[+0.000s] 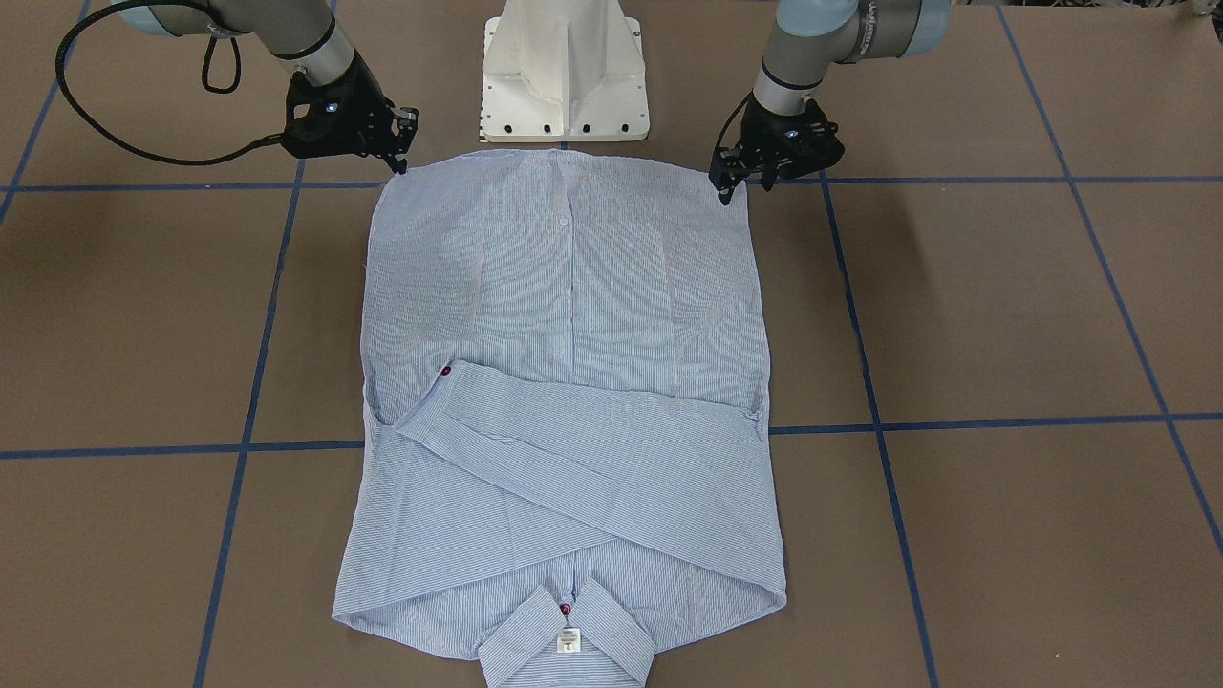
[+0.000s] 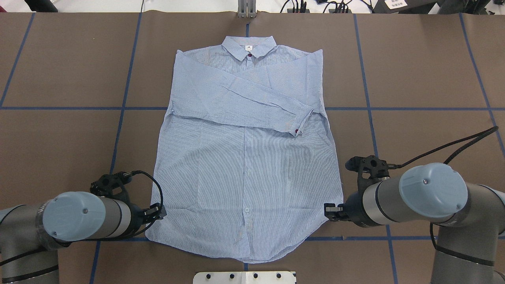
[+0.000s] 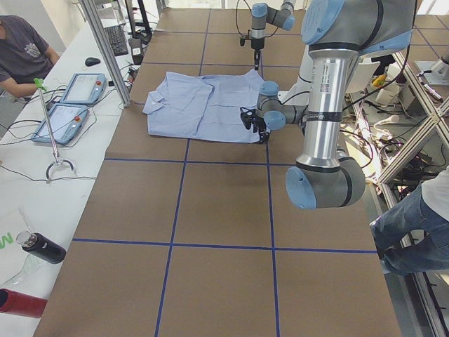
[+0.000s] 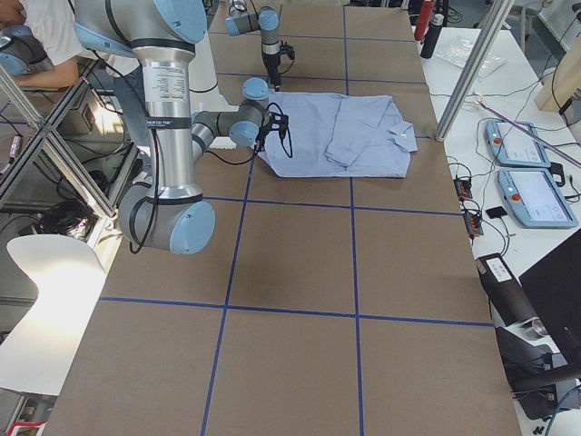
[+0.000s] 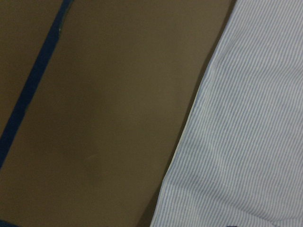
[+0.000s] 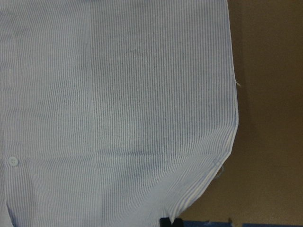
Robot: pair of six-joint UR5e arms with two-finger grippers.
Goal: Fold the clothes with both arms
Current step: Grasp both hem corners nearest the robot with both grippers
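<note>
- Two hem corners of the shirt [image 1: 573,287] are attended: the left gripper [image 1: 723,191] at one, the right gripper [image 1: 401,164] at the other, each tip touching or just beside the cloth
- The left gripper is open, the right one shut
- Shirt lies flat, front up, on the brown bench [image 1: 1003,315], hem toward the white base [image 1: 564,76], collar [image 1: 564,635] farthest from it
- Sleeves cross the chest, one cuff [image 1: 435,387] uppermost, showing a red button
</note>
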